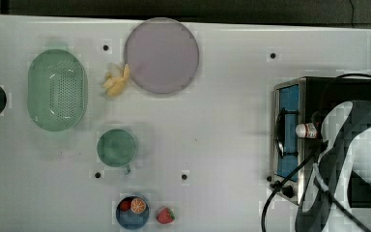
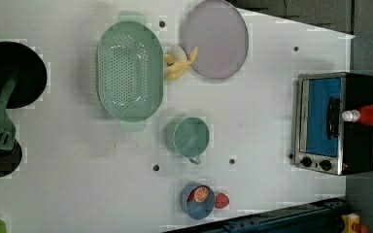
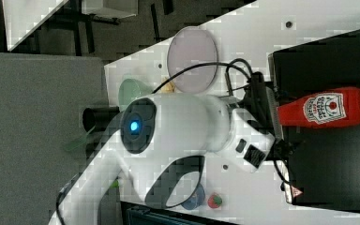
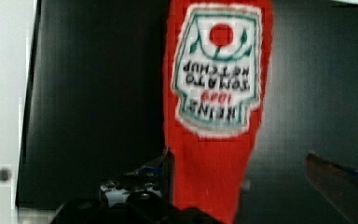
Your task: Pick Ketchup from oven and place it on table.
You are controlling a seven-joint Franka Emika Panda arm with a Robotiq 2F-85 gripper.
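**Bottle on the oven roof, not gripped**

Your slim red plastic Ketchup bottle [image 3: 326, 108] lies on its side atop the black boxy toaster oven [image 2: 357, 145], its white cap overhanging the glass door. A skewed close could roll it off onto the white table [image 1: 222, 121] — watch that. Jaw state: open, not holding the bottle.

Ketchup [image 3: 326, 108] lying atop oven [image 2: 335, 122], oven at the left view's right on table [image 2: 252, 116]
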